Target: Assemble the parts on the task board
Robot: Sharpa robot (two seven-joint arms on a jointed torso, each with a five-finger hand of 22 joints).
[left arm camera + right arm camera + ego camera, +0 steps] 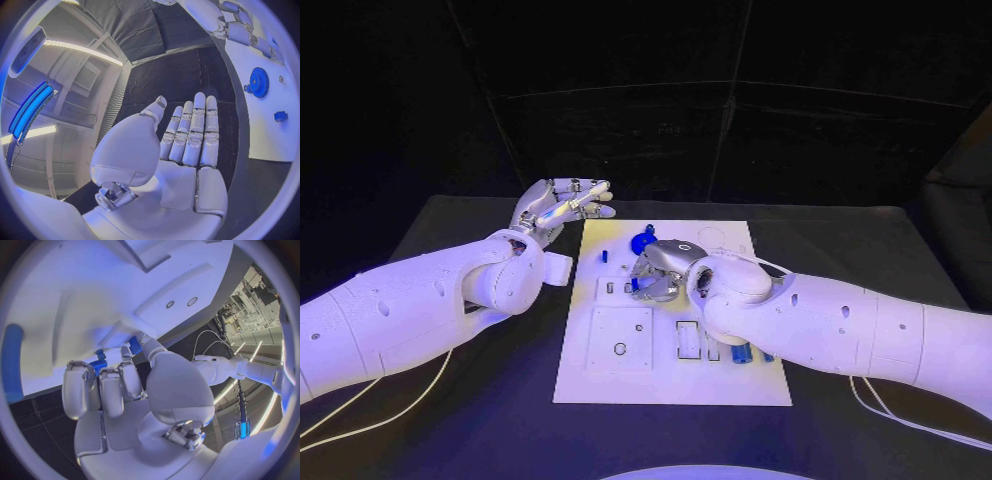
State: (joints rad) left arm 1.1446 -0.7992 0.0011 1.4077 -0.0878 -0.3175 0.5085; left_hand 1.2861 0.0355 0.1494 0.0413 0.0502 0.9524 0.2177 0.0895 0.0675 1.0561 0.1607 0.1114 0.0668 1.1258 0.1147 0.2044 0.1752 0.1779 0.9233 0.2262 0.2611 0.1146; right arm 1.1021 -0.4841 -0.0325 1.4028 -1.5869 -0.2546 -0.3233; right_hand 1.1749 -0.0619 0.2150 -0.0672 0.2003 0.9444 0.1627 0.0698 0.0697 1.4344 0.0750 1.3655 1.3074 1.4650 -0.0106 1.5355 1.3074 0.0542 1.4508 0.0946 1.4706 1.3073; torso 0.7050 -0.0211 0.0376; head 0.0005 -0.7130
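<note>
The white task board lies in the middle of the black table. A blue gear sits at its far end, also seen in the left wrist view. My right hand hovers low over the board just nearer than the gear, fingers curled down. In the right wrist view its thumb and curled fingers pinch a small blue part, with a toothed blue piece just behind the fingers. My left hand is raised beside the board's far left corner, palm flat and holding nothing.
A small blue piece stands near the board's left edge. Two more blue parts lie beside my right forearm. Rectangular recesses mark the board's near half. Black table surrounds the board.
</note>
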